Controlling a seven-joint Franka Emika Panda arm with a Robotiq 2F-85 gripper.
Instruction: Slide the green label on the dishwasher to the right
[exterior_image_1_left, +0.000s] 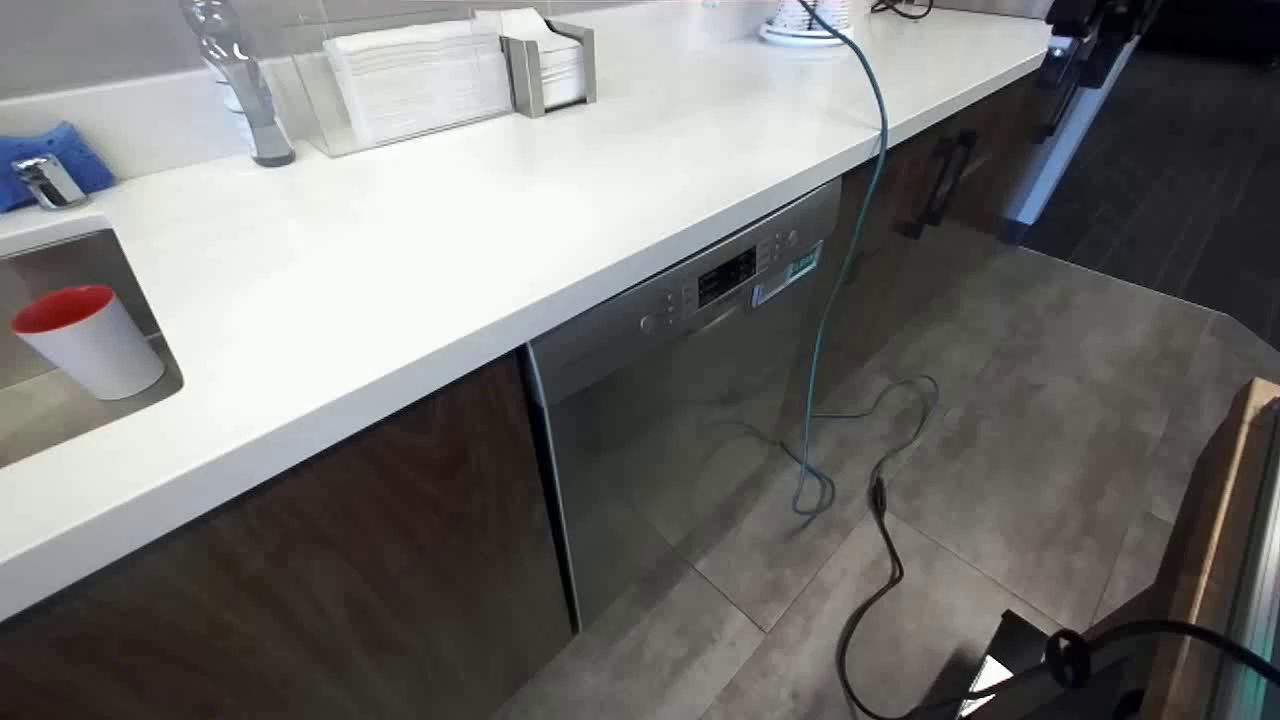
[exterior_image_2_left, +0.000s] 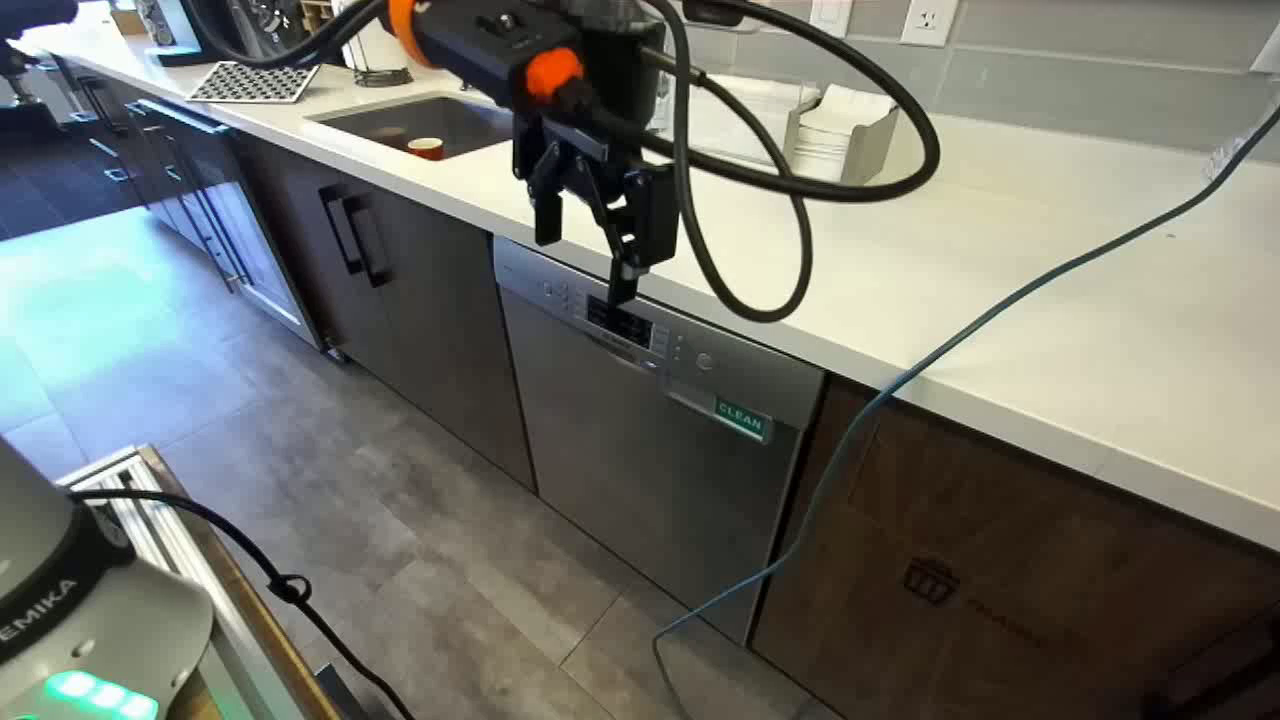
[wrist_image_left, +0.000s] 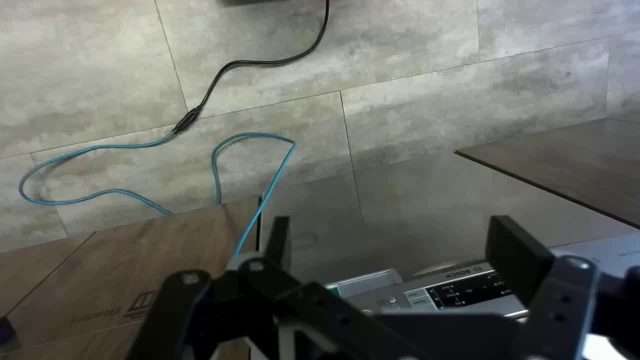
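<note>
- Dishwasher (exterior_image_2_left: 640, 440): silvery grey, its display (exterior_image_1_left: 727, 277) black.
- Label (exterior_image_2_left: 740, 415) on the dishwasher: green, with white letters.
- Counter (exterior_image_1_left: 600, 190) above the dishwasher: plain white.
- Cupboard (exterior_image_1_left: 350, 520) beside the dishwasher: dark brown wood grain.
- Floor (exterior_image_1_left: 1040, 400) before the dishwasher: mottled grey.
- Gripper (exterior_image_2_left: 585, 265) near the dishwasher: black.
- Cable (exterior_image_1_left: 884, 130) beside the dishwasher: teal blue.

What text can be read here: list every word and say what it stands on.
"CLEAN": the green label on the dishwasher.
"BOSCH": the dishwasher's front, upside down in the wrist view.
"EMIKA": the robot's base, at the picture's edge.
Too blurred: lettering on the wood panel.
Too small: marks on the dark display.
</note>
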